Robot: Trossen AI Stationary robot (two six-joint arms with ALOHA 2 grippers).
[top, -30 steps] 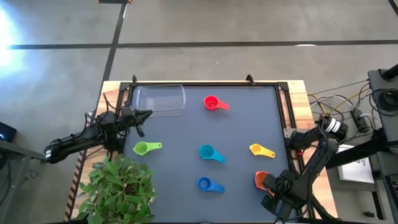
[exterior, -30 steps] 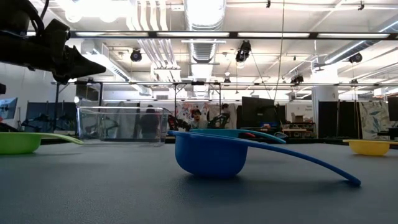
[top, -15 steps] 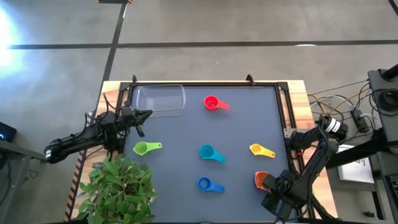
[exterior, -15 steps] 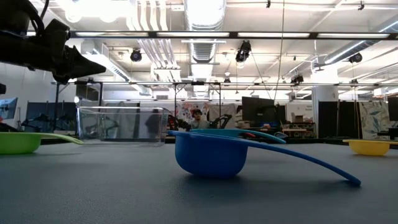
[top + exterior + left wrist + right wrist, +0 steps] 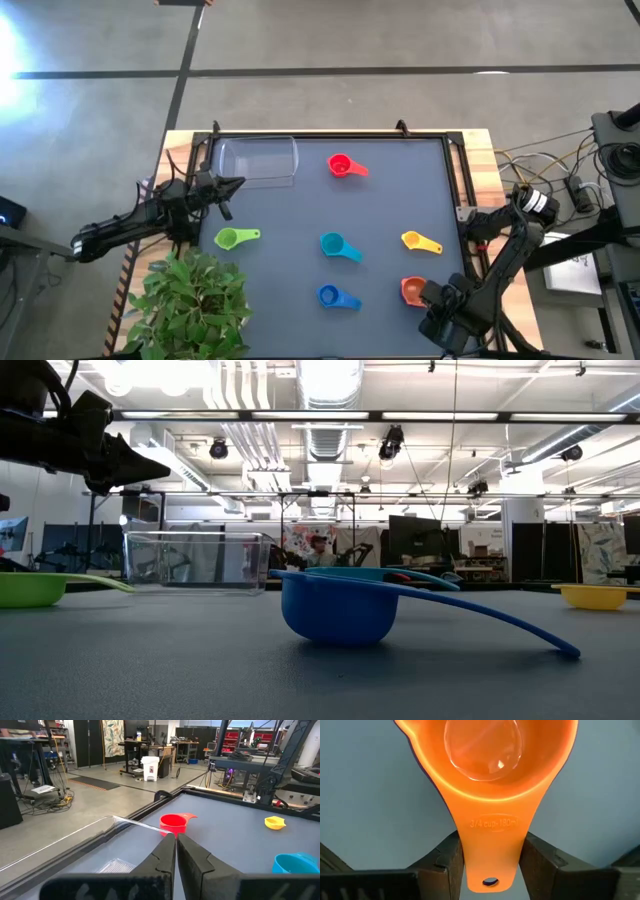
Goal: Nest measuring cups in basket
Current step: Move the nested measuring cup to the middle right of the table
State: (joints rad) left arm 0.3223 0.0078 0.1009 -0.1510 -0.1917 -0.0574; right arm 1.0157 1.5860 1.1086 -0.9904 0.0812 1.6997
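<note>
The orange measuring cup (image 5: 411,290) sits near the table's near right corner, with my right gripper (image 5: 436,294) shut on it. A thin purple edge (image 5: 408,732) shows beneath its rim. The green (image 5: 229,238), teal (image 5: 331,243), blue (image 5: 329,295), yellow (image 5: 411,239) and red (image 5: 339,165) cups rest on their bowls on the grey mat. The clear basket (image 5: 258,160) stands at the far left. My left gripper (image 5: 236,184) is shut and hovers just beside the basket's near left corner, raised above the mat in the low view (image 5: 120,458). My right gripper pinches the orange cup's flat handle (image 5: 492,845) between its two fingers (image 5: 445,865), near the free end with the hole. The fingers lie along the handle, and the bowl (image 5: 485,750) points away from them. Whether the cup is lifted off the mat, I cannot tell.
A potted plant (image 5: 190,300) stands at the near left corner, close under the left arm. A raised frame (image 5: 330,135) edges the mat. Cables and gear (image 5: 560,185) lie beyond the right edge. Open mat lies between the basket and the scattered cups.
My right gripper has shifted slightly toward the table's left, carrying the orange cup with it; the cup's bowl now shows fuller and rounder from above. The left arm and the other cups have kept still.
</note>
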